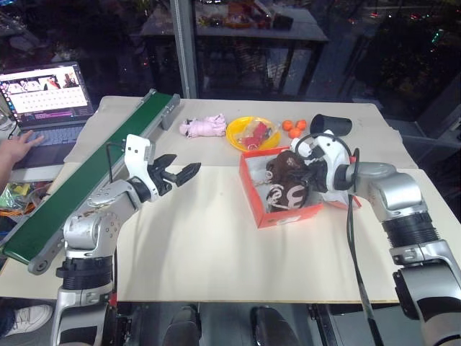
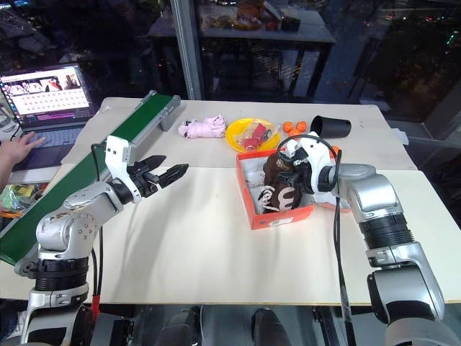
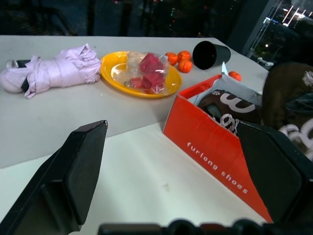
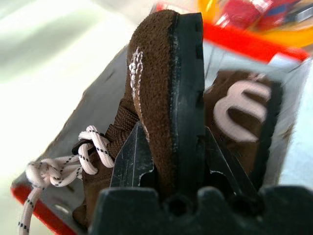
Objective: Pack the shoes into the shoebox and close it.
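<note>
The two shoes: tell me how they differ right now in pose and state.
The held shoe is clamped between the right tool's fingers and stands on edge with its black sole showing; the other shoe lies free in the shoebox. The held shoe's cream laces trail over the box wall; the other shows its cream side mark. Both are dark-brown and fuzzy, but only the free one is within the box.

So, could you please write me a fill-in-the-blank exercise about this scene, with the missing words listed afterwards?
1. The right gripper holds one brown ____ over the shoebox.
2. The left gripper hovers with its jaws ____.
3. The yellow plate lies between the pink bundle and the small ____ balls.
4. The other shoe lies ____ the shoebox.

Missing words: shoe; open; orange; inside
</note>
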